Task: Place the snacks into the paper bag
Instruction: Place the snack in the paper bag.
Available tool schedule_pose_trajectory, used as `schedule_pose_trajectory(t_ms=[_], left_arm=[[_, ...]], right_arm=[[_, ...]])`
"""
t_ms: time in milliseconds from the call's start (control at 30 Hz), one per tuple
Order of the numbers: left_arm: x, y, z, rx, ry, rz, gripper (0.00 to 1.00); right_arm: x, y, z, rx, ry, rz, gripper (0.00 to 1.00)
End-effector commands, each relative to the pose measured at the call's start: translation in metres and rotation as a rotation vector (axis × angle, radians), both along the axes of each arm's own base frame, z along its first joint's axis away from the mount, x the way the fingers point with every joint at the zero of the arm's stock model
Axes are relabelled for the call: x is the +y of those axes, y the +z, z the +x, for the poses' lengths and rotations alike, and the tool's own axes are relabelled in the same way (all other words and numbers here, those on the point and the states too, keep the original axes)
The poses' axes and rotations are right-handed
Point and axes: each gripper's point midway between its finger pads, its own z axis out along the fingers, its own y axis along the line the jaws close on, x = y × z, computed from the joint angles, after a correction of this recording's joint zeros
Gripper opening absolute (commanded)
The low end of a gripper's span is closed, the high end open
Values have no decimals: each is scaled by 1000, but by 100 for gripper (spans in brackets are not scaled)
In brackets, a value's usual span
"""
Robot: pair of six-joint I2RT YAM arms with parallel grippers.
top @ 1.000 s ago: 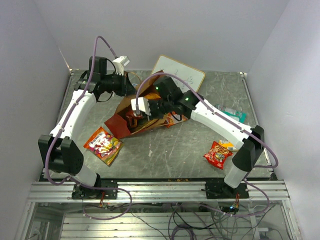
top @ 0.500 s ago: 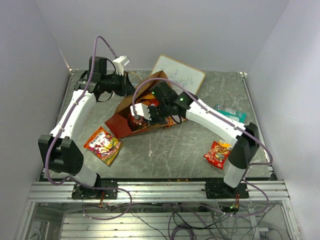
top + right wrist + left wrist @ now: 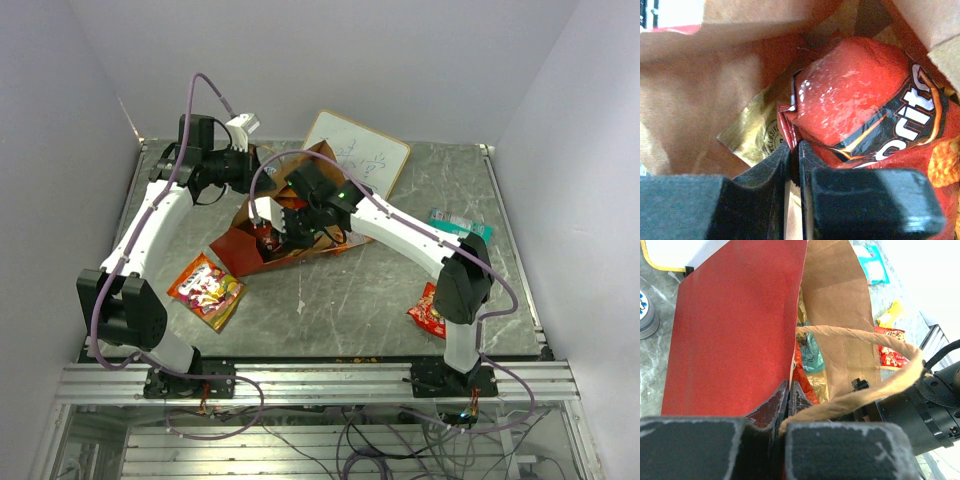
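The paper bag (image 3: 238, 250), red outside (image 3: 735, 325) and brown inside, lies tilted with its mouth toward the right arm. My left gripper (image 3: 788, 390) is shut on the bag's red wall at the rim, beside the loop handle (image 3: 865, 390); from above it sits at the bag's far edge (image 3: 258, 172). My right gripper (image 3: 795, 147) is inside the bag, its jaws nearly together on the crimped edge of a red chip packet (image 3: 860, 95). A gold packet (image 3: 757, 132) lies under it. The top view hides the right fingertips inside the bag.
An orange-red packet (image 3: 207, 290) lies left of the bag. A red packet (image 3: 425, 312) lies partly behind the right arm's elbow. A teal packet (image 3: 455, 222) and a yellow bar (image 3: 890, 315) lie at the right. The white board (image 3: 358, 150) leans behind the bag.
The right arm has swung left and reached deeper into the bag with the red packet. The left arm and the bag have stayed put.
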Motion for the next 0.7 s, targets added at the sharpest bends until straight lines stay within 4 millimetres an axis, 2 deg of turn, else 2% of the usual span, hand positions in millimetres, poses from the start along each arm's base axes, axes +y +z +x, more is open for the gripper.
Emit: schedule_pose_trajectory(t_ms=[0, 200, 333, 467, 667], left_arm=[[-8, 21, -4, -70, -53, -45, 7], [-9, 21, -3, -72, -54, -50, 7], [-9, 21, -3, -76, -52, -47, 7], [-8, 22, -4, -81, -53, -47, 7], [-8, 22, -4, -86, -53, -47, 7]], right_arm=[[14, 42, -13, -9, 56, 165, 12], [18, 64, -18, -14, 65, 236, 17], [16, 68, -14, -14, 62, 232, 27], [12, 82, -6, -41, 32, 259, 40], [6, 108, 3, -49, -7, 333, 48]])
